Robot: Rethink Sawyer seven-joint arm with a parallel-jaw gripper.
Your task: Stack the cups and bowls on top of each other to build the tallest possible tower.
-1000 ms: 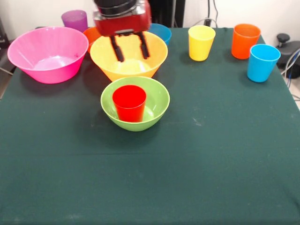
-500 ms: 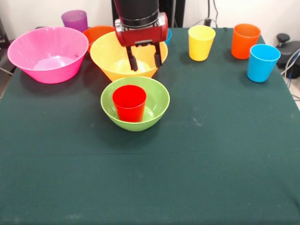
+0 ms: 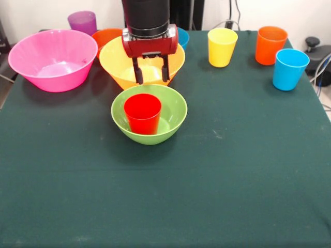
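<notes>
Op, near half of the table [image 3: 165, 206] is bare green cloth right across, edge to edge, so you've got open room there. Right side is also open from the near edge up to the light blue cup [image 3: 290, 68].

Mid-table, a bit left of centre: lime green bowl [image 3: 176, 111] sits upright w/ the red cup [image 3: 143, 112] standing upright inside it, mouth up. That's the only pile so far.

Just behind it, the yellow-orange bowl [image 3: 116, 67], upright, nothing in it that you can see. The gripper [image 3: 151, 77] hangs over that bowl's near rim, arm coming straight down from above. Fingers [image 3: 138, 75] are parted a moderate way, pointing down, nothing between them; tips look just above or at the rim, can't tell if touching.

Far-left: big pink bowl [image 3: 31, 57], upright, empty, close to the left edge. Behind it at the far-left corner, purple cup [image 3: 83, 21]. Small orange bowl [image 3: 107, 36] peeks out between pink and yellow-orange bowls; small blue bowl [image 3: 183, 37] shows just right of the gripper body, mostly hidden.

Far-right: yellow cup [image 3: 222, 46], orange cup [image 3: 270, 44] near the far edge, light blue cup just beside the orange one, close to the right edge. All three upright, apart from each other.
</notes>
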